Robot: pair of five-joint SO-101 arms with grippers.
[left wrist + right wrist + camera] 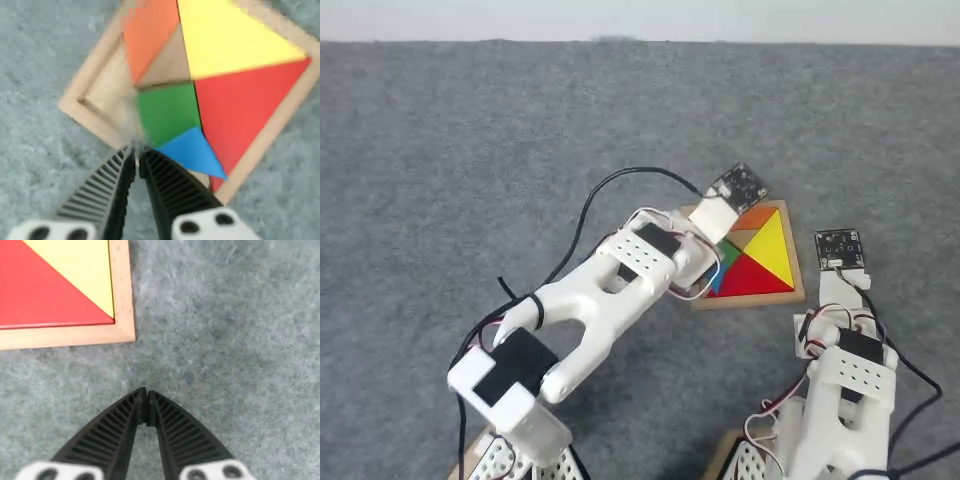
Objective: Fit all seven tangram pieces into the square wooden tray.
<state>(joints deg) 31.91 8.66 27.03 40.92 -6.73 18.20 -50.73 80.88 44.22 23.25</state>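
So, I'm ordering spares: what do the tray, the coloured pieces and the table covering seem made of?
The tray looks like pale, matte bare wood: faint grain on its rim. The coloured pieces, such as the red triangle, look like wood painted flat and opaque, though plastic is possible. The table covering looks like grey felt or short carpet: fuzzy, mottled fibres.

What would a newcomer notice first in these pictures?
The square wooden tray on the grey carpet stands out, bright with its yellow triangle and red triangle. The left end effector, shut, points at the tray's rim beside the green square; the right end effector, shut, hangs over carpet nearby.
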